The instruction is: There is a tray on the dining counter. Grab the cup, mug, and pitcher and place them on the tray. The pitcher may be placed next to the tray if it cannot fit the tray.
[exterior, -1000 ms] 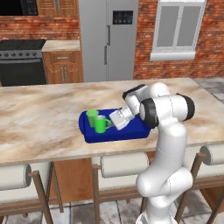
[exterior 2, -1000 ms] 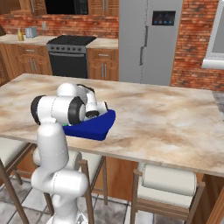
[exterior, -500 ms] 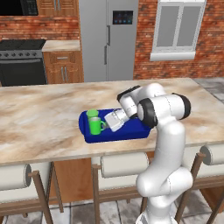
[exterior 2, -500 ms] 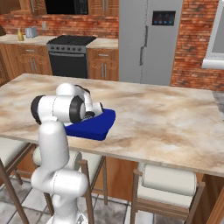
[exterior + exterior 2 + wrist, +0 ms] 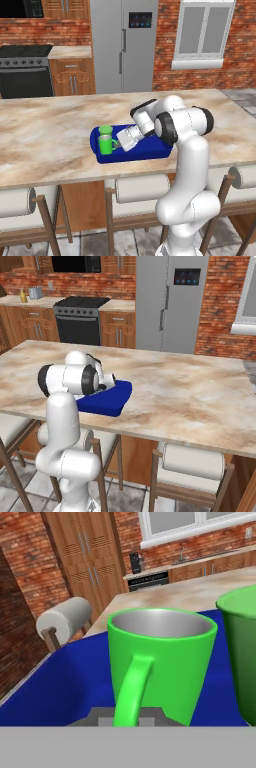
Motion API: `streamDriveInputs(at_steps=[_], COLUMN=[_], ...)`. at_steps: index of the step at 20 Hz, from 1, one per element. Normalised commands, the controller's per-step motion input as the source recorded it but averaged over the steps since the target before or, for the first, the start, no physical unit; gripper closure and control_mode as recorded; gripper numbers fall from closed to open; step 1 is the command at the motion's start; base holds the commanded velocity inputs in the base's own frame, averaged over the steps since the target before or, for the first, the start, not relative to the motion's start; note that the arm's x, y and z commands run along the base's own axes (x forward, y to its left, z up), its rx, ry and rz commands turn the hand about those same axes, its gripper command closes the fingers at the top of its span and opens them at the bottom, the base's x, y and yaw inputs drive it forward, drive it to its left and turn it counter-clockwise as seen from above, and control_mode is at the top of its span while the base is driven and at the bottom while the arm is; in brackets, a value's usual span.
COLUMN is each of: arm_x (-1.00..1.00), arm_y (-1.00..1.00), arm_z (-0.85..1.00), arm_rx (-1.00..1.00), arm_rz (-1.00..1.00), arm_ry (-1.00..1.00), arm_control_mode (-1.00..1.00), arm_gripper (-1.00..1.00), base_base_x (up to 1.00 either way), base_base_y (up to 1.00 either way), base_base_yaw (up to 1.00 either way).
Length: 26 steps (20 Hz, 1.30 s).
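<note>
The dining counter point(image 5: 50, 135) is the long marbled surface that carries everything here, and the blue tray point(image 5: 150, 149) lies on it close to the edge nearest the robot. From the right base camera the tray's near corner point(image 5: 112, 401) juts out from behind the arm.

Taking the tray as the landmark: the mug point(image 5: 106, 145) stands upright at the tray's left end, inside the rim, and the cup point(image 5: 105, 130) stands just behind it, toward the tray's far left corner, the two very close or touching. No pitcher can be made out on this stretch of counter.

The gripper point(image 5: 121, 144) reaches in low over the tray from its middle, pointing toward the left end, so the mug lies straight ahead of the fingers. In the hand camera the mug point(image 5: 165, 662) stands directly in front with its loop handle turned back toward the hand and running down between the dark fingertips; the cup point(image 5: 242, 657) sits just to one side of it. The fingers look nearly together on that handle.

My judgement is that the mug is already placed, so what matters next is letting the handle go and backing away along the tray's long axis, away from both cups.
</note>
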Motion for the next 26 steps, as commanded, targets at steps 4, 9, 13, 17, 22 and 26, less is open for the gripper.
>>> streamDriveInputs(at_steps=[4, 9, 13, 17, 22, 26], arm_x=[0.14, 0.06, 0.00, 0.00, 0.00, 0.00], arm_y=[0.00, 0.00, 0.00, 0.00, 0.00, 0.00], arm_z=[-0.15, -0.14, -0.01, 0.00, 0.00, 0.00], arm_rx=[0.00, 0.00, 0.00, 0.00, 0.00, 0.00], arm_rz=[0.00, 0.00, 0.00, 0.00, 0.00, 0.00], arm_ry=[-0.02, -0.03, 0.00, 0.00, 0.00, 0.00], arm_control_mode=[-1.00, -1.00, -1.00, -1.00, -1.00, -1.00], arm_gripper=[1.00, 1.00, 1.00, 1.00, 1.00, 1.00], base_base_x=[0.00, 0.00, 0.00, 0.00, 0.00, 0.00], base_base_y=[0.00, 0.00, 0.00, 0.00, 0.00, 0.00], base_base_yaw=[0.00, 0.00, 0.00, 0.00, 0.00, 0.00])
